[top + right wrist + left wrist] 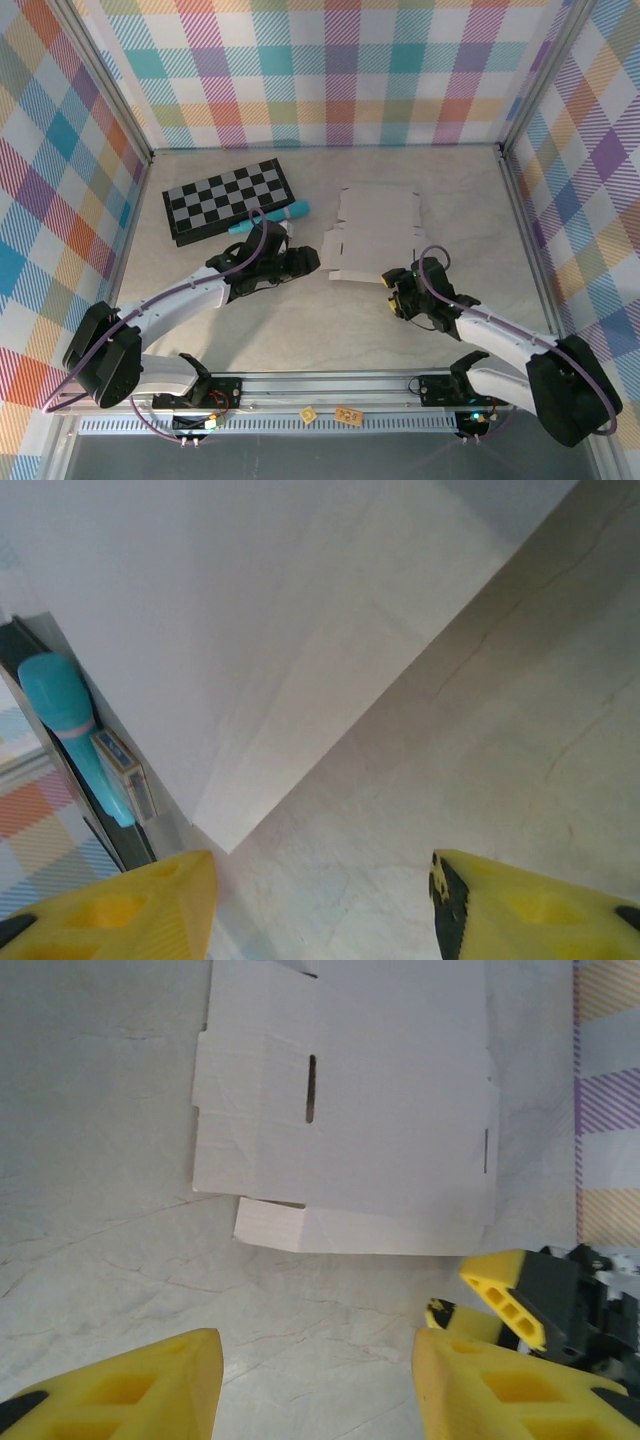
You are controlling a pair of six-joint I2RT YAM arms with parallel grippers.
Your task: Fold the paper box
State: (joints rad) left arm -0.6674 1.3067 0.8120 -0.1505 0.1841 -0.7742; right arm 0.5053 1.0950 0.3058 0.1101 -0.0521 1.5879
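No writing can be read: the small blue-and-white label on the little box beside the teal pen [118, 770] is too blurred, and so are the orange tags [348, 415] on the front rail. The paper box [378, 235] lies flat and unfolded on the worktop [300, 330], with the checkerboard [228, 200] at its 9 o'clock. The left pincer [315, 1360] at the box's 8 o'clock and the right pincer [320, 880] at its 5 o'clock are both about half open, grasping nothing.

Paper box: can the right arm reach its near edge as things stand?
Probably yes: the open right gripper sits just short of the box, with bare table between them.
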